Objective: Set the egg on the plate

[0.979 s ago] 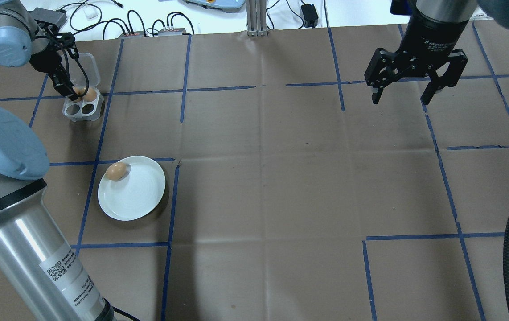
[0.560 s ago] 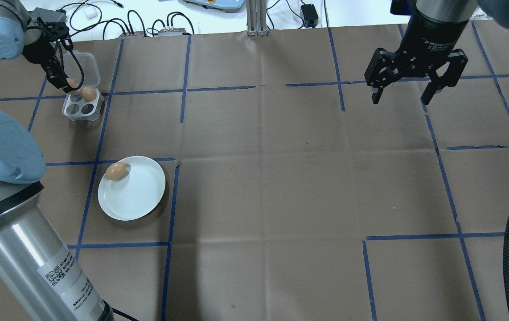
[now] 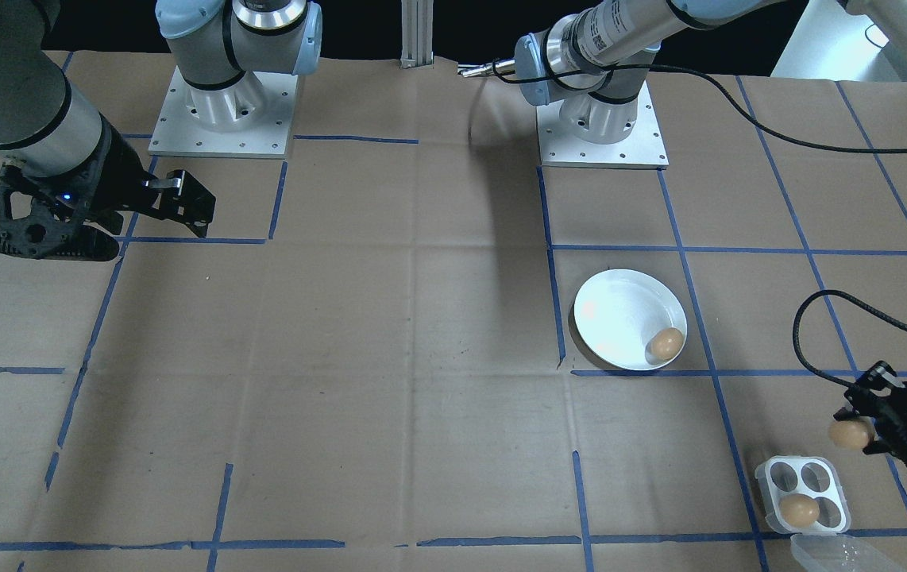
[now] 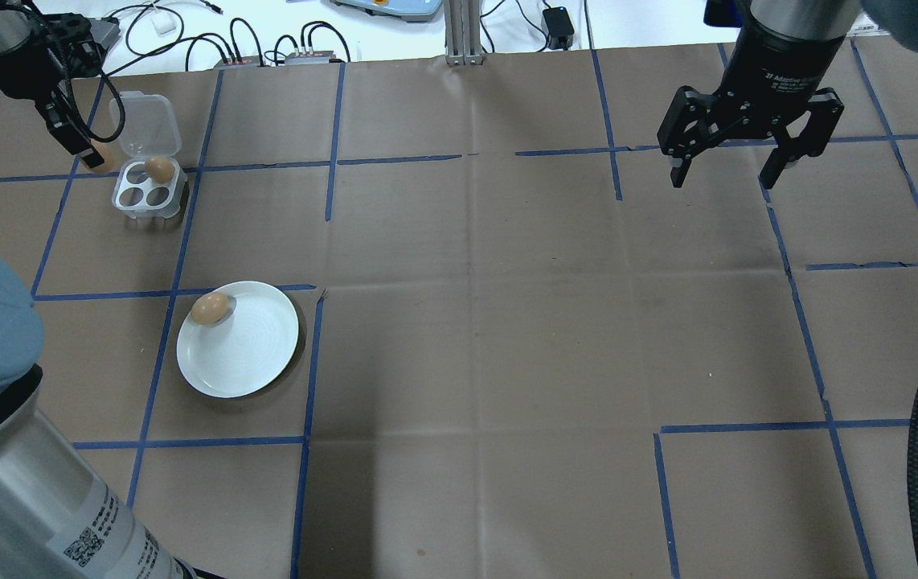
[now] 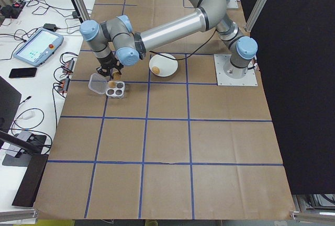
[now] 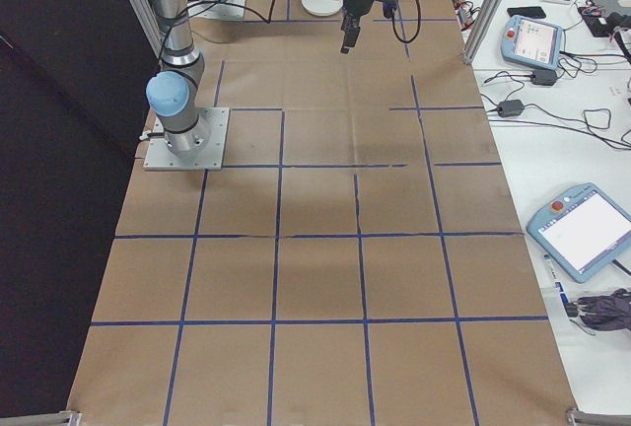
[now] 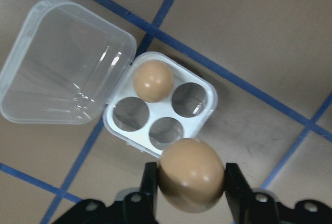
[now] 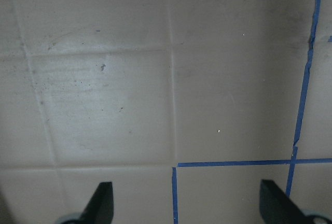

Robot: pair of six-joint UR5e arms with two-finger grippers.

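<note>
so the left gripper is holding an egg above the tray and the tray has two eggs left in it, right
Not quite: the tray has one egg left, with three cups empty, as the left wrist view shows. The left gripper does hold an egg above it.

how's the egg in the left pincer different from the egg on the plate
The egg in the left pincer is held off the table between two fingers, above and just beside the egg tray; the egg on the plate lies free on its side. The held one is far from the plate; the other rests against the plate's rim. Both are brown and look whole.
</note>
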